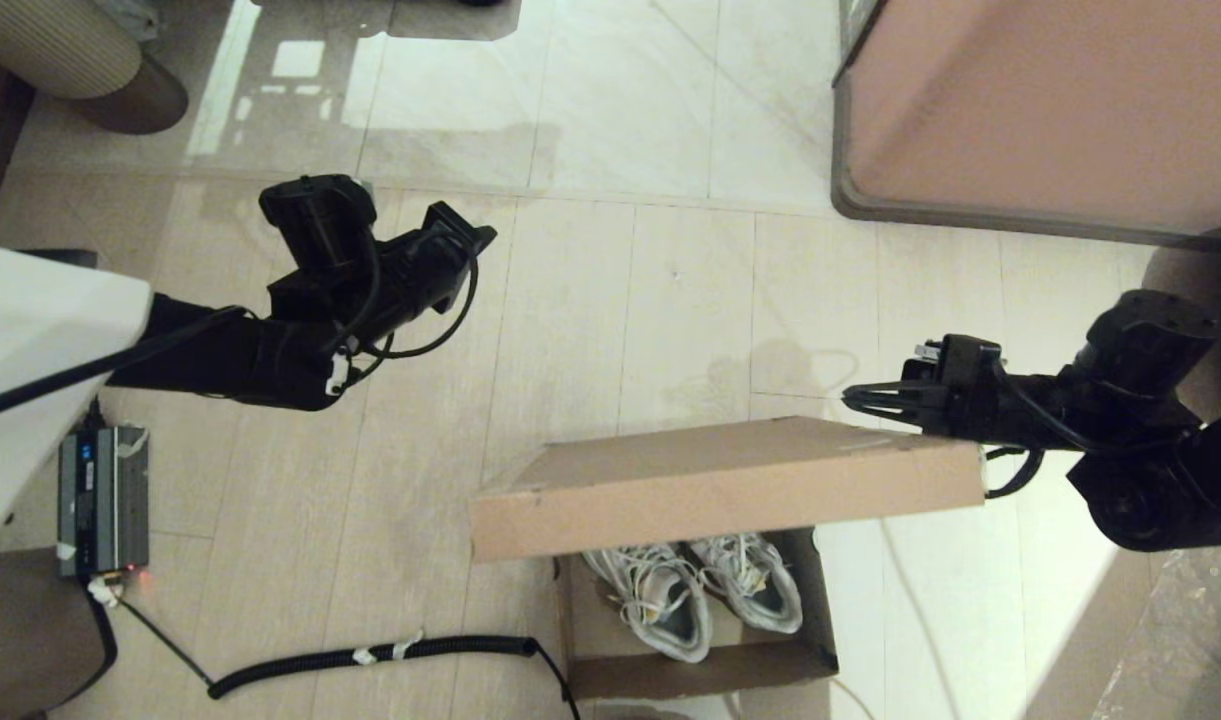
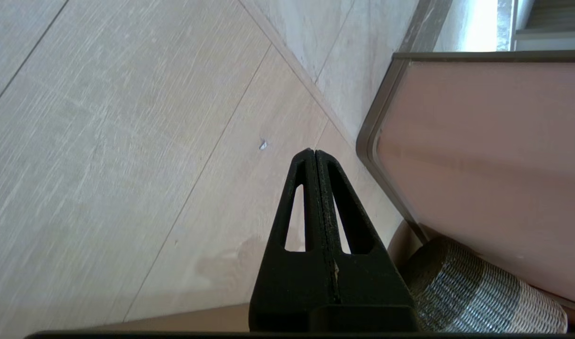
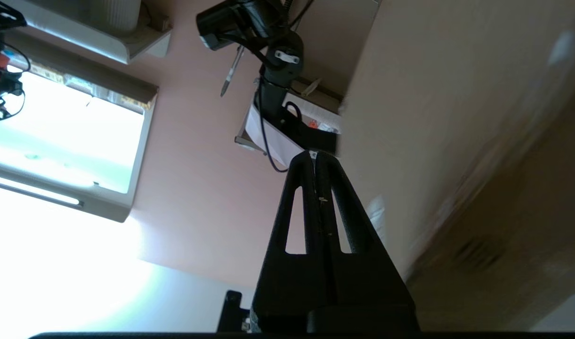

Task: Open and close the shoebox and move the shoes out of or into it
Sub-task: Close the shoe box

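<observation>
Floor job: right gripper (image 1: pixel 855 400) pinched closed, tip on lid (image 1: pixel 730 485), so lower it slowly over shoes (image 1: pixel 695 590) (left gripper (image 2: pixel 314 153) closed, idle well clear).

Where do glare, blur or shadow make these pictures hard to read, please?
Head view: bright window reflections on the floor, and the raised lid shades the shoes. Right wrist view: the window is blown out white, and the lid beside the shut right gripper is smeared. Left wrist view: evenly lit; left gripper shut.
</observation>
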